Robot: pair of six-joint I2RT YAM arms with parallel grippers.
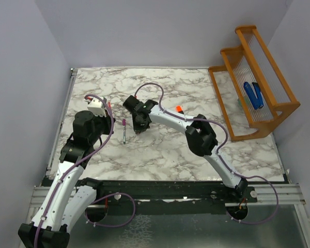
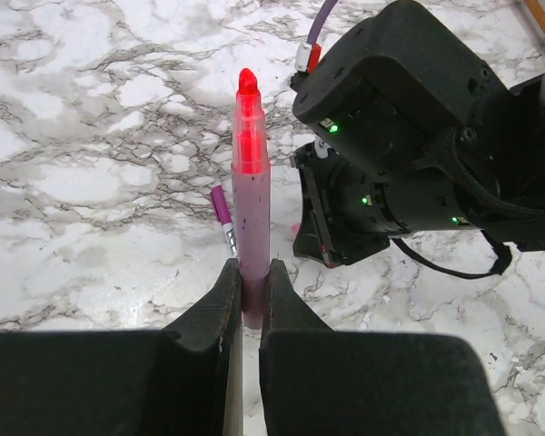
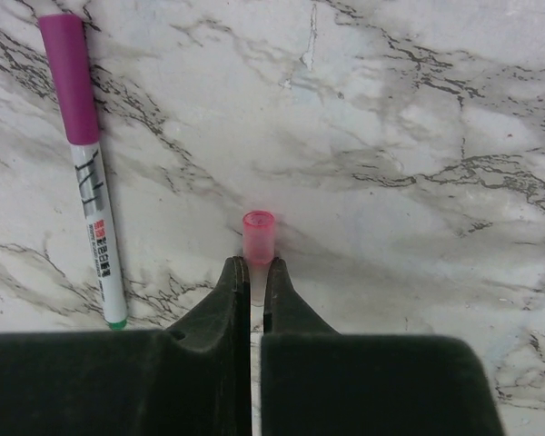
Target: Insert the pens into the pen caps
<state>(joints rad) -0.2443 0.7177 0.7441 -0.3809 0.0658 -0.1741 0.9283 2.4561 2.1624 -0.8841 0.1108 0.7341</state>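
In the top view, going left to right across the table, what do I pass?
Pink pen → capped white pen → right gripper → orange piece → wooden rack.

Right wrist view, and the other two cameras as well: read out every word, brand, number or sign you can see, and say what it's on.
White pen with magenta cap, barrel print: black characters, a red block and fine lines below it, all too blurred to read.
Pink pen: no text visible.
Pink cap: no text visible.
Elsewhere, in all three views: nothing readable.
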